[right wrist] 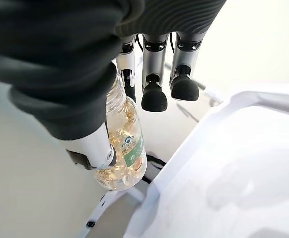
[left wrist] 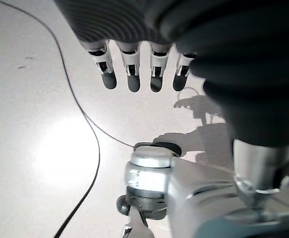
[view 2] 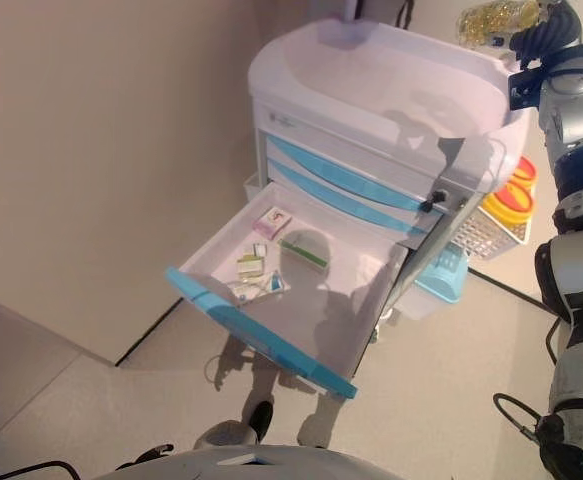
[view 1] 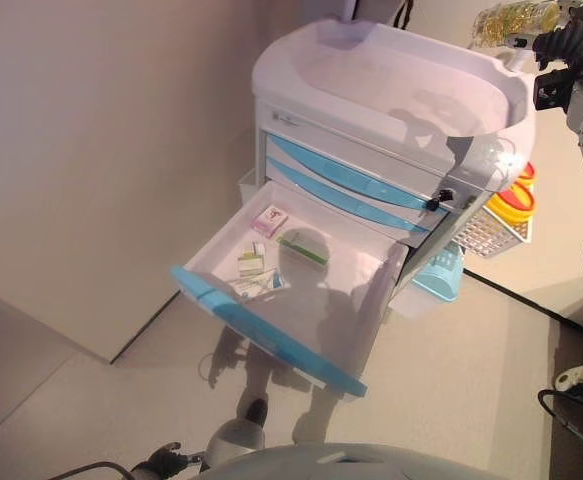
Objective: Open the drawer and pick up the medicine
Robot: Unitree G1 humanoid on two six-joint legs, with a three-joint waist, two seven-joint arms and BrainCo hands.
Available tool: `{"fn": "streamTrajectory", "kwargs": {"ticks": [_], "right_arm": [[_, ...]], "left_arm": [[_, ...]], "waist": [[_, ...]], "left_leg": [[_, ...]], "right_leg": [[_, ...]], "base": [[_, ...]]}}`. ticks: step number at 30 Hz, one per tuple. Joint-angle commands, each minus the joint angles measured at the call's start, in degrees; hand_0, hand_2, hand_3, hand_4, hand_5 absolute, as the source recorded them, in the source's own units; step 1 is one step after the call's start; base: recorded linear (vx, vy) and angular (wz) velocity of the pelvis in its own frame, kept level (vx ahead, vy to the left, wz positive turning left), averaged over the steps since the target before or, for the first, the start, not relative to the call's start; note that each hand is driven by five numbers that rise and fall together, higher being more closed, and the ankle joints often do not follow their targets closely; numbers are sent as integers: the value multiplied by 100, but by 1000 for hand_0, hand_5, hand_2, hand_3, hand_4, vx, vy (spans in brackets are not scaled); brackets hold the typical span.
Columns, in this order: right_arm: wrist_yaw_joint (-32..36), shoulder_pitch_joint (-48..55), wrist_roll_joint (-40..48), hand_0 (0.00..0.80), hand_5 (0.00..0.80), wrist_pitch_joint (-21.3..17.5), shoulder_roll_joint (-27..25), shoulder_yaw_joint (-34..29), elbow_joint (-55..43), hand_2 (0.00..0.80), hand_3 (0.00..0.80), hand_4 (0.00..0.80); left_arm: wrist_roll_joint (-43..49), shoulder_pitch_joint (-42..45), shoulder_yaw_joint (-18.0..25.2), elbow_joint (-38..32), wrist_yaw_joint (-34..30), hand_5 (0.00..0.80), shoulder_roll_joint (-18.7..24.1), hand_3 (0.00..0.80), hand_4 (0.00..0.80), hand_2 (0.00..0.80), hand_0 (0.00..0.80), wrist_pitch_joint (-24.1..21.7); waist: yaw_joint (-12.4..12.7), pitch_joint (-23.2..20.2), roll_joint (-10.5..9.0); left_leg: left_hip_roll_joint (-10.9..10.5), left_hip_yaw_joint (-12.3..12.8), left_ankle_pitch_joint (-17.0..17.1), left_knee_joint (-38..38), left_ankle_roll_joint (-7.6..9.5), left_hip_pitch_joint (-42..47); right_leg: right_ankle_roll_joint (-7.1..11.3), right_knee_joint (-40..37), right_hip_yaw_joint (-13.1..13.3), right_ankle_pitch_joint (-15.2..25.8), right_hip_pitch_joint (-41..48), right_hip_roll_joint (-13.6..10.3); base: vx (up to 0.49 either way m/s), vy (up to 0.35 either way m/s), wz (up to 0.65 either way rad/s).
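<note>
Right wrist view: the right hand (right wrist: 92, 144) grips a clear medicine bottle (right wrist: 124, 148) filled with yellow capsules. The thumb presses one side of the bottle and at least one finger lies against the other; the remaining fingers (right wrist: 154, 96) are only slightly bent and hang free beside it. The bottle carries a green-and-white label.

In the eye views, the same hand is raised high, above the far right corner of the cart top (view 1: 391, 85), with the bottle clear of the surface. The cart top is a white tray with a raised rim.

Below the top, two closed drawers with blue handles (view 1: 356, 185) sit above the open drawer (view 1: 301, 290), which is pulled fully out toward the robot. Its blue front edge (view 1: 261, 330) faces the camera. Several small boxes lie in the open drawer: a pink one (view 1: 269, 220) toward the back, a green-and-white one (view 1: 302, 247) beside it, and more packets (view 1: 253, 275) nearer the front.

A white wire basket (view 1: 486, 232) hangs on the cart's right side and holds yellow-and-red items (view 1: 516, 200).

Left wrist view: the left hand (left wrist: 129, 64) points at the floor, fingers straight and released, holding nothing.
</note>
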Motion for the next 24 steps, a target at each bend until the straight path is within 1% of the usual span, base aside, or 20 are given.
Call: {"fn": "streamTrajectory", "kwargs": {"ticks": [1, 4, 5, 9, 11, 16, 24], "right_arm": [[-139, -1103, -1163, 800, 800, -61, -515, 746, -13, 800, 800, 800], [185, -1419, -1647, 800, 800, 248, -593, 1307, 251, 800, 800, 800], [369, -1491, -1674, 800, 800, 380, -618, 1498, 360, 800, 800, 800], [775, -1705, -2204, 800, 800, 579, -602, 1952, 681, 800, 800, 800], [1002, -1787, -2446, 800, 800, 733, -560, 2172, 830, 800, 800, 800], [1217, -1868, -2459, 800, 800, 926, -531, 2297, 1022, 800, 800, 800], [1346, -1916, -2566, 800, 800, 965, -498, 2400, 1245, 800, 800, 800]], "left_arm": [[-56, -169, -241, 96, 25, 0, 292, 0, 0, 0, 0, 76], [-118, -211, -273, 9, 15, 0, 359, 0, 0, 0, 0, 81], [-131, -219, -284, -21, 11, 0, 387, 0, 0, 0, 0, 75], [-278, -260, -323, -79, 23, 0, 443, 0, 0, 0, 0, -10], [-349, -301, -337, -121, 36, 0, 467, 0, 0, 0, 0, -66], [-510, -325, -361, -212, 100, 0, 501, 0, 0, 0, 0, -198], [-665, -336, -329, -304, 83, 0, 600, 0, 0, 0, 0, -326]], "waist": [[178, 97, -440], [226, 174, -476], [244, 216, -491], [296, 349, -493], [360, 459, -488], [451, 658, -468], [514, 926, -395]], "left_leg": [[-245, -65, -805, 102, 78, 143], [-247, -132, -755, 71, 79, 18], [-245, -156, -736, 57, 82, -17], [-242, -215, -674, 32, 77, -145], [-229, -227, -660, 25, 73, -200], [-232, -285, -600, 15, 70, -338], [-205, -265, -527, 5, 74, -549]], "right_leg": [[277, 306, 54, -32, -116, -199], [287, 281, 28, -7, -209, -187], [287, 278, 17, 1, -239, -181], [283, 281, -42, 15, -343, -186], [272, 296, -61, 4, -387, -186], [270, 310, -124, 20, -500, -202], [285, 368, -185, 40, -710, -240]], "base": [[-25, 5, 19], [-49, -7, 21], [-57, -9, 10], [-39, 10, 14], [-43, 9, 13], [-24, 3, 4], [-27, 9, 3]]}}
